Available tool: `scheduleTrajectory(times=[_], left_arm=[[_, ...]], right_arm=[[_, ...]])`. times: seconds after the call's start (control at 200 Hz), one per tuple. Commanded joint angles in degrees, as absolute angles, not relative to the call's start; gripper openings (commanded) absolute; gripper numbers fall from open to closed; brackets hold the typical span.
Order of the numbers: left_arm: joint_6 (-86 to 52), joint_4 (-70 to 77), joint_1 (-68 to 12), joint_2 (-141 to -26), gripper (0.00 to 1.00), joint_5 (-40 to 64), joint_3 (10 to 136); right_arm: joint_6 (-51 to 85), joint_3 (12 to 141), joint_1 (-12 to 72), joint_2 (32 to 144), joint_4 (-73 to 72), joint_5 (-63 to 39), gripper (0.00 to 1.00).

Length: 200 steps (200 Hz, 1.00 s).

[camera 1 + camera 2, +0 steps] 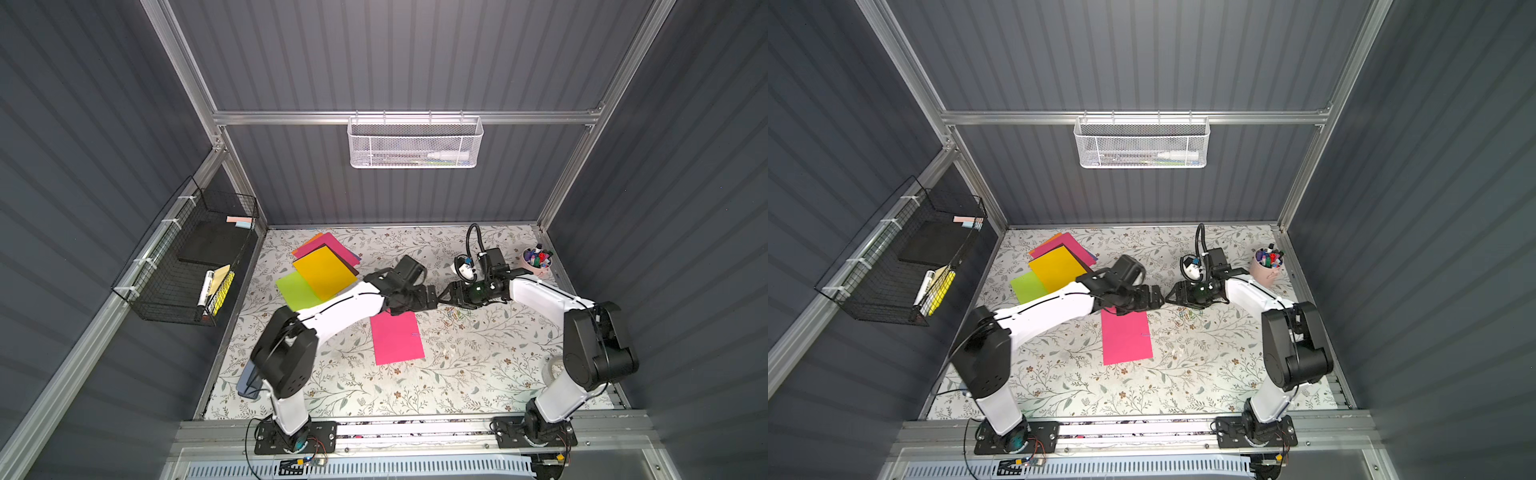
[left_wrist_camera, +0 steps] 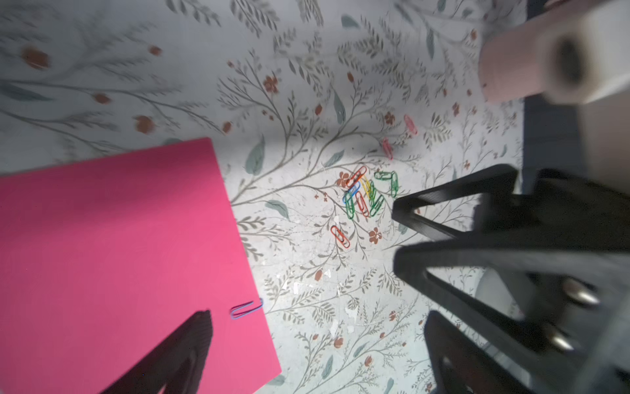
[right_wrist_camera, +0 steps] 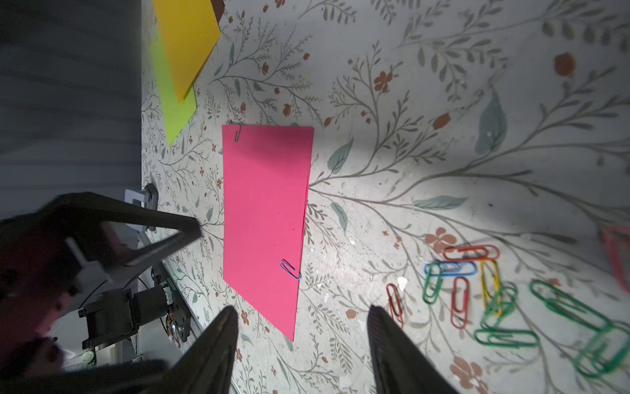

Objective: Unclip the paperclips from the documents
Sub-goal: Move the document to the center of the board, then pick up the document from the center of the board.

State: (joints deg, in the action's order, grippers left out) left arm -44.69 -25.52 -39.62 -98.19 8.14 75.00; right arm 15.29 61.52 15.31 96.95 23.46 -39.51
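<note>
meanwhile both sets of jaws stand spread and empty: left gripper (image 1: 430, 300) and right gripper (image 3: 302, 308) face each other over loose paperclips (image 2: 366, 196) on the bench (image 1: 478, 374). a blue paperclip (image 2: 246, 308) sits on the right edge of the pink document (image 1: 397, 338), left of them.

The floral-patterned counter (image 1: 478, 386) carries a pink cup (image 1: 537, 272) of markers (image 1: 538, 257) in its far right corner. A grey-blue object (image 1: 248, 384), partly hidden, lies at its left edge near the front. A white mesh basket (image 1: 412, 145) hangs on the back wall. A black wire basket (image 1: 166, 291) on the left wall holds pastel sticky-note pads (image 1: 240, 221).
</note>
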Motion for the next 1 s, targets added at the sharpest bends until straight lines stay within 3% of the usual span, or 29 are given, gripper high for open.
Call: scheduleTrajectory(times=[0.0, 0.14, 0.28, 0.725, 0.85, 0.995], left_arm=[[-39.5, -27.5, -31.7, -95.2, 0.99, 6.8, 65.3], [-35.1, -24.1, -25.8, -94.8, 0.86, 6.9, 58.2], [-33.0, -18.9, -21.5, -95.9, 0.83, 9.9, 56.0], [-30.6, -15.5, -20.6, -100.4, 0.64, 18.9, 55.5], [-30.4, -16.1, -20.6, -102.0, 0.50, 19.2, 54.3], [-30.2, -15.9, -20.6, -103.4, 0.46, 19.3, 52.6]], right_arm=[[18.9, 62.7, 17.9, 99.9, 21.2, -40.9, 0.64], [20.9, 66.1, 22.2, 104.4, 21.5, -40.6, 0.65], [22.0, 69.6, 25.0, 108.8, 22.1, -39.4, 0.68], [24.4, 78.0, 28.8, 116.8, 29.1, -33.9, 0.68], [24.2, 78.6, 29.5, 117.8, 30.9, -33.0, 0.68], [24.3, 79.2, 30.4, 119.2, 31.3, -32.9, 0.68]])
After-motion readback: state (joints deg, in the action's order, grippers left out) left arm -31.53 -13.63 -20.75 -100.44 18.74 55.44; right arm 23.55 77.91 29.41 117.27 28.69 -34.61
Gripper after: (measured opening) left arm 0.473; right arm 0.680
